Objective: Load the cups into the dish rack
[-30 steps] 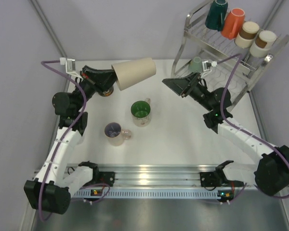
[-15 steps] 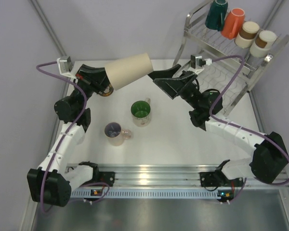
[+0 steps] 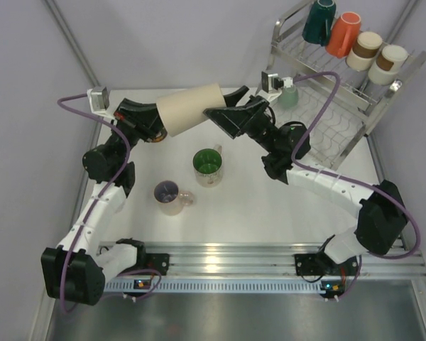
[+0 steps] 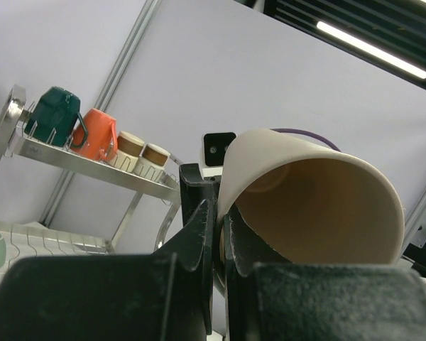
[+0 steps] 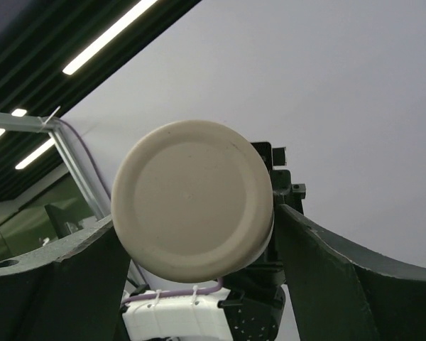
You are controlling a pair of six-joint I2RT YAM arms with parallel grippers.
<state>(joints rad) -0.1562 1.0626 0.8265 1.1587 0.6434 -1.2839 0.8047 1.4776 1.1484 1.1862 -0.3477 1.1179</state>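
Looks like a mid-air handoff. The left gripper [image 3: 158, 122] pinches the beige cup [image 3: 193, 108] by its rim, above the worktop [image 3: 255, 206] around 12 o'clock. The cup's base points at the right gripper [image 3: 224, 119], whose jaws straddle it wide, not clamped yet. Makes sense: the dish rack [image 3: 326, 131] sits at 2 o'clock, on the right gripper's side.

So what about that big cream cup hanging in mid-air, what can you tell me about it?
The cream cup is a plain, handleless, tapered tumbler with a matte surface, empty inside. It lies sideways in the air above the table, mouth toward the left tool, which pinches its wall at the rim. Its flat round base points into the right tool, which stands open around it; contact there is unclear.
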